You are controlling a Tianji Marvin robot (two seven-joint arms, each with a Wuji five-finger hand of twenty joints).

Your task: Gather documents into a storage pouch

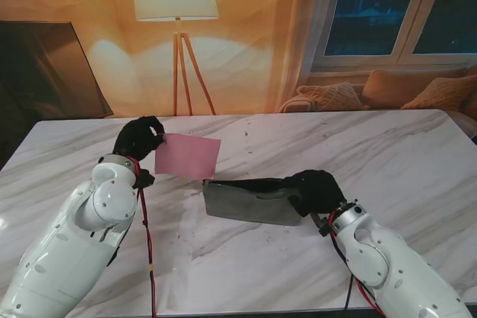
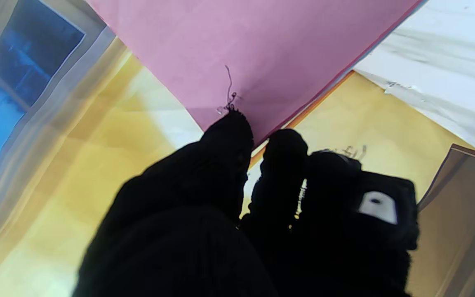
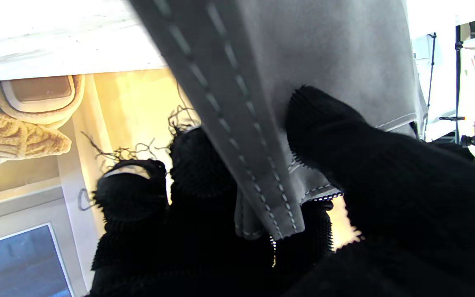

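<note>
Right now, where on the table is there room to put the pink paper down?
Bare marble lies right of the grey pouch and far from me by the window. It's crowded between the left hand, the pink paper and the right hand.

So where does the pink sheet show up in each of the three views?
Stand view: pink sheet held off the table by the left hand, left of the grey pouch.
Left wrist view: fills the upper middle, pinched at a corner.
Right wrist view: not in it.
Shared landmark: the marble table.
</note>
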